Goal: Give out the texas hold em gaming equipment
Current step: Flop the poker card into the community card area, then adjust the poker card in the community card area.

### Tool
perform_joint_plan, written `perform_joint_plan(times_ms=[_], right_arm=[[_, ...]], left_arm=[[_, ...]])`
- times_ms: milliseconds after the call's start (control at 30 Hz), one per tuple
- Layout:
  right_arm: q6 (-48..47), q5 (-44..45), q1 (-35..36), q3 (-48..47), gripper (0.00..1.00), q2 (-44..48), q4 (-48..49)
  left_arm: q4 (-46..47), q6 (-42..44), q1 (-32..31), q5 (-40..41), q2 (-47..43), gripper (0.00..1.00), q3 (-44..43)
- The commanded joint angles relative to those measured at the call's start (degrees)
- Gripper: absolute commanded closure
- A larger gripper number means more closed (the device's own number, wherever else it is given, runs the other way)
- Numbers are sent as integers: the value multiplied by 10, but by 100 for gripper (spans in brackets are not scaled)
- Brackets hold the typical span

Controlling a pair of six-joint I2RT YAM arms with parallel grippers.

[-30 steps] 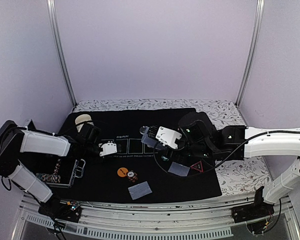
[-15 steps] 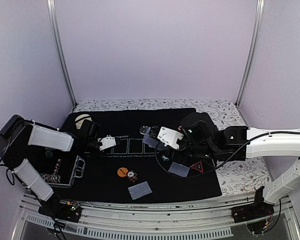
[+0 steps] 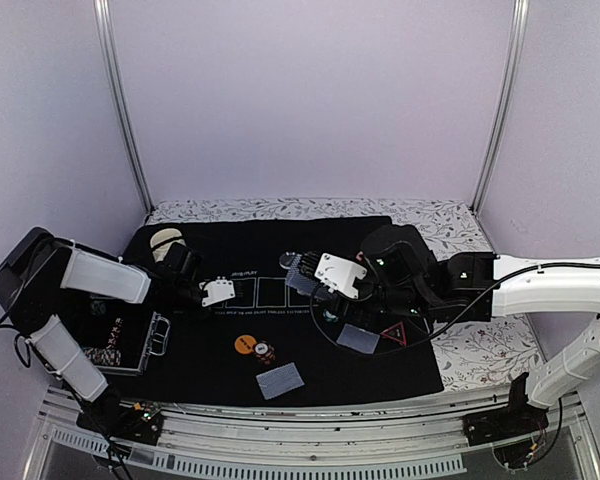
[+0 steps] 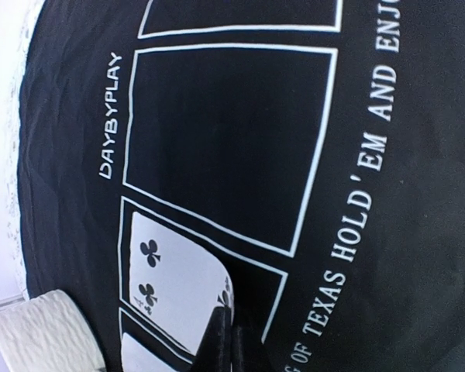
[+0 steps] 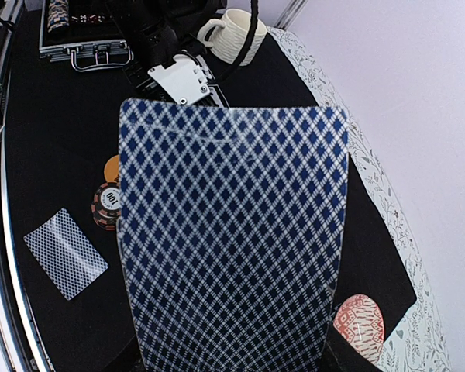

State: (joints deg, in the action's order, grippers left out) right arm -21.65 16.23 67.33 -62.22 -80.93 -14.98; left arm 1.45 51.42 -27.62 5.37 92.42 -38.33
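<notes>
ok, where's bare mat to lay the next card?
Bare: the white-outlined box beside the face-up clubs card, and the far strip of the black mat. Crowded: front centre, with round orange disc, striped chip and face-down blue-checked card.

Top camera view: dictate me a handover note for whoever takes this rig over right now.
Left gripper: shut, tips at the face-up clubs card, which lies in a printed box on the mat.
Right gripper: holds the blue-backed cards over the middle.
Laid out: front face-down card, right face-down card, orange disc, striped chip, triangle marker.
Done: two board cards, two face-down deals.
Left: neighbouring card box is empty; the held cards probably go out next.
</notes>
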Motion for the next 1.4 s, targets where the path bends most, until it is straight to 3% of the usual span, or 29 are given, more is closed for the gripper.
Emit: perform_joint_plan(times_ms=[0,100,267,433,667,767,900,1033,1233,1367], right_arm=[[7,9,-3,5,48,20,15],[7,9,-3,5,48,19,14],[11,8,-3,5,48,20,14],[9,10,-4,7,48,21,14],[8,8,-3,8,48,20,14],[9,9,-3,7,48,19,14],[11,9,-4,7,48,20,14],[11,7,-3,4,48,13,14],[13,6,-4,1,48,4,15],[14,8,-4,6,48,5,15]], left_arm=[[-13,6,-5,8,13,100,0],[-12,2,-5,11,17,100,0],[-44,5,-5,5,11,80,-9],[-71,9,-5,-16,-19,68,-2],[-96,-1,-18,-37,-62,65,-4],[-84,-41,-20,-57,-104,65,-16],[-56,-141,10,-73,-147,52,-40],[-89,-253,40,-32,-105,62,-111],[-209,-374,45,115,74,82,-257],[-234,-408,46,148,141,83,-300]])
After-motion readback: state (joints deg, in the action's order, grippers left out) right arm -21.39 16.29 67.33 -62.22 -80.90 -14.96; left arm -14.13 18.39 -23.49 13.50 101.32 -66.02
